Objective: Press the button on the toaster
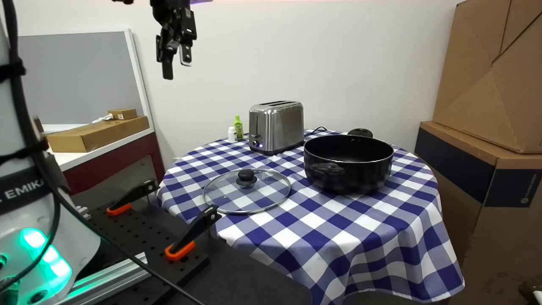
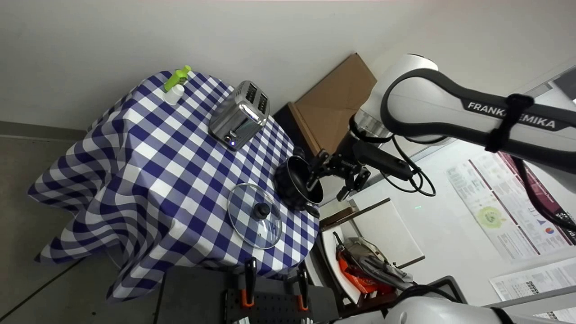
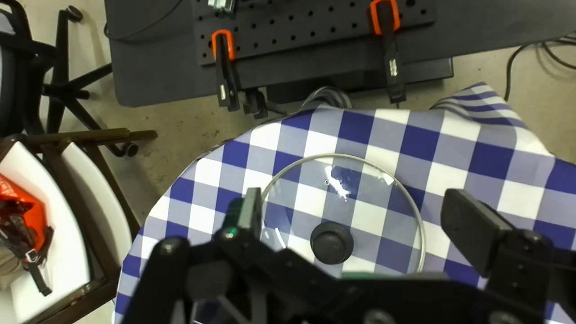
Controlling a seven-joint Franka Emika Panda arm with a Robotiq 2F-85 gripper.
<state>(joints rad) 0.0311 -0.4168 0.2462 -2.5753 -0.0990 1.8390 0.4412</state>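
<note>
In an exterior view a white wall (image 1: pixel 360 63) stands at twelve o'clock behind the cloth-covered surface (image 1: pixel 322 224), a grey board (image 1: pixel 80 72) at ten and stacked cardboard boxes (image 1: pixel 487 89) between two and three, while the wrist view shows beige floor (image 3: pixel 175 130) and, at ten o'clock, a black wheeled chair (image 3: pixel 56 92).

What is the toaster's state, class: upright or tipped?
Upright: the toaster sits base-down on the checked tablecloth, its slots facing up in both exterior views.
</note>
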